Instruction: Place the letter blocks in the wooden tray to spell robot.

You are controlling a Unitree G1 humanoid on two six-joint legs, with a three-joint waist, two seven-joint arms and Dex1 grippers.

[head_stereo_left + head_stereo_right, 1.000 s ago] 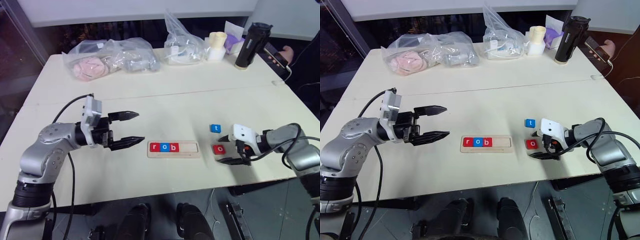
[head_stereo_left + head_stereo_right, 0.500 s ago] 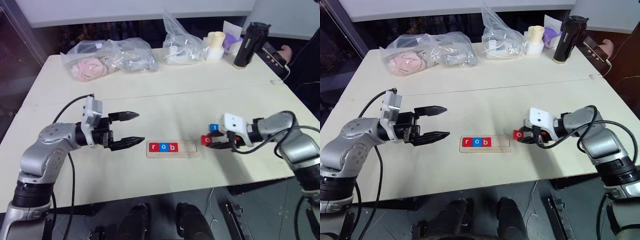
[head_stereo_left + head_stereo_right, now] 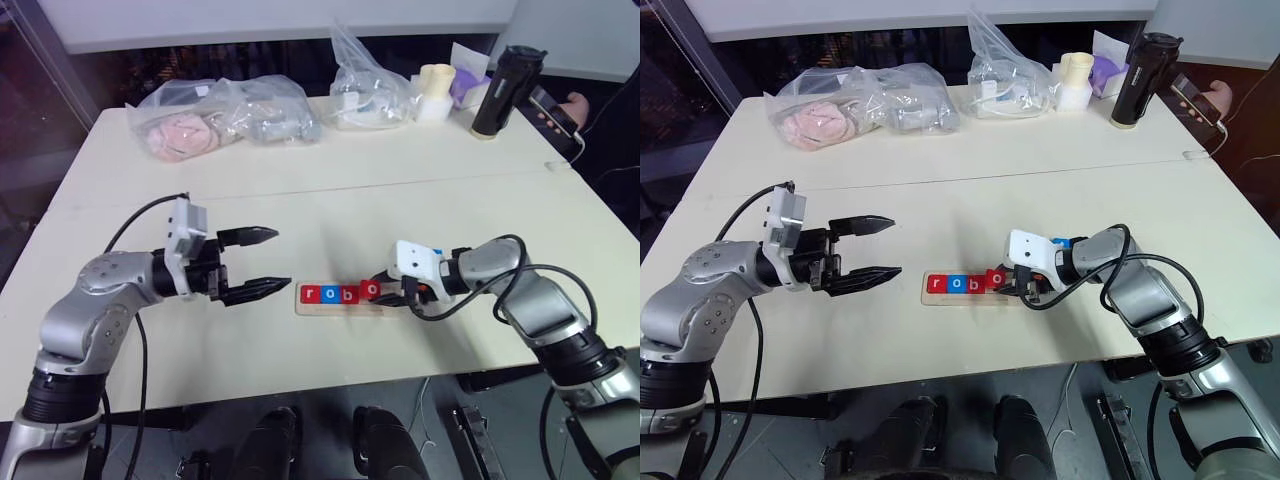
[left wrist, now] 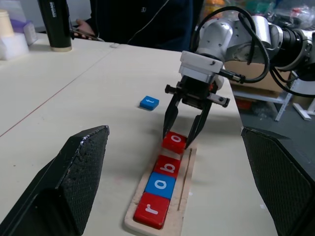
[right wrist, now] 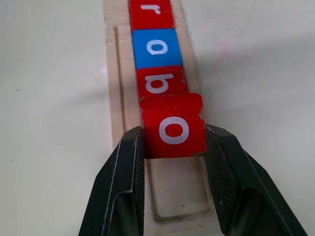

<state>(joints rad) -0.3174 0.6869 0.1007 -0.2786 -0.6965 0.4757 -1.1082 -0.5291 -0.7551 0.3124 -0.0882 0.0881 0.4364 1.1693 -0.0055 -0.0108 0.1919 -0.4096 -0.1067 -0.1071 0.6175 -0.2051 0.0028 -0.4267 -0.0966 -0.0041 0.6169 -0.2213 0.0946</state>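
Observation:
The wooden tray (image 4: 184, 197) lies at the front middle of the table, between my two grippers. In it sit three letter blocks side by side: a red r (image 3: 309, 294), a blue o (image 3: 327, 294) and a red b (image 3: 346, 294). My right gripper (image 3: 378, 291) is shut on a red o block (image 5: 173, 131) and holds it tilted just over the tray, touching the b block's free side. A blue t block (image 4: 148, 103) lies on the table beyond the tray. My left gripper (image 3: 281, 259) hangs open and empty to the left of the tray, pointing toward it.
Clear plastic bags (image 3: 222, 112) with soft items line the table's far side. A cream cup (image 3: 434, 88) and a black bottle (image 3: 497, 90) stand at the far right. Past the far-right corner, a person's hand (image 3: 573, 103) holds a phone.
My right gripper shut on the red o block on the table at the right and carried it left to the tray. The left gripper stayed still.

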